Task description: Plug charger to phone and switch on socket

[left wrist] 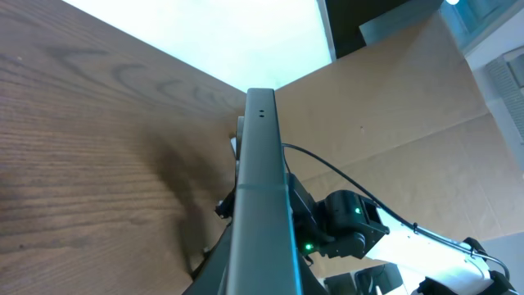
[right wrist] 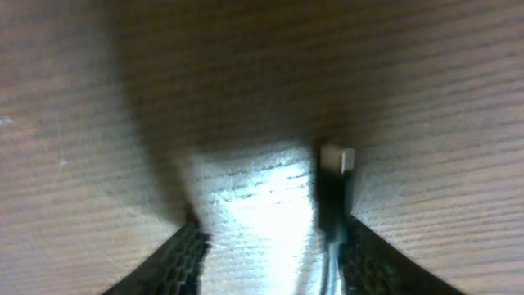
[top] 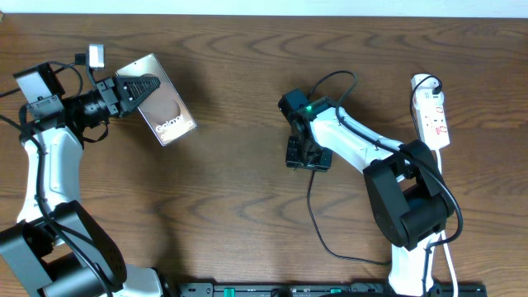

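Meanwhile, the phone is clamped by the left hand and held tilted over the counter. The tip of the charger is seen against one finger of the right hand, whose jaws are parted above the wood. The socket is seen lying well apart at the right.

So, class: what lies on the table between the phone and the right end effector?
Nothing: in the overhead view, only bare wooden table separates the phone from the right end effector.
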`<action>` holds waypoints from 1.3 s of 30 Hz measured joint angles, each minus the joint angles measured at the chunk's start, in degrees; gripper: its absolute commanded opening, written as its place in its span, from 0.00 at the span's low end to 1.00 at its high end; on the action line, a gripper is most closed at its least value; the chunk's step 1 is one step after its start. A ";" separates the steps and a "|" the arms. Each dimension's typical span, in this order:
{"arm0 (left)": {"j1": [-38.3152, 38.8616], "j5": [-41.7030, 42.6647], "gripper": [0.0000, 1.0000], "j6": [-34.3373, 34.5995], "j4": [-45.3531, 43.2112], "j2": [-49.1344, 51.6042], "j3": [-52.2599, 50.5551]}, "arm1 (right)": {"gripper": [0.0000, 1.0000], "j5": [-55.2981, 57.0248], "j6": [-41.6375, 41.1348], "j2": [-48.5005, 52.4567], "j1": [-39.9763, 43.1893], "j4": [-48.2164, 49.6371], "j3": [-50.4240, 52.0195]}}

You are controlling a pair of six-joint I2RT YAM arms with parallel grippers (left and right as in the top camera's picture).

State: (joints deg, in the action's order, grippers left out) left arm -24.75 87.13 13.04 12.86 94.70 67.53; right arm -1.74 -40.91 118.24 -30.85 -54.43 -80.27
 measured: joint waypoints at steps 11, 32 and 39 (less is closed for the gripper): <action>0.00 0.00 0.07 0.00 0.02 0.00 0.00 | 0.01 1.42 -0.11 -0.02 0.02 0.42 -0.09; 0.00 0.00 0.07 0.02 0.02 0.00 0.00 | 0.01 -19.91 16.11 0.33 0.02 6.80 0.09; 0.00 0.00 0.07 0.02 0.02 0.00 0.00 | 0.01 -38.73 33.64 0.39 0.02 7.32 0.15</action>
State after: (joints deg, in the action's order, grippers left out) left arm -24.75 87.13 13.06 12.88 94.70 67.53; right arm -40.47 -7.27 118.63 -30.83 -47.11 -80.12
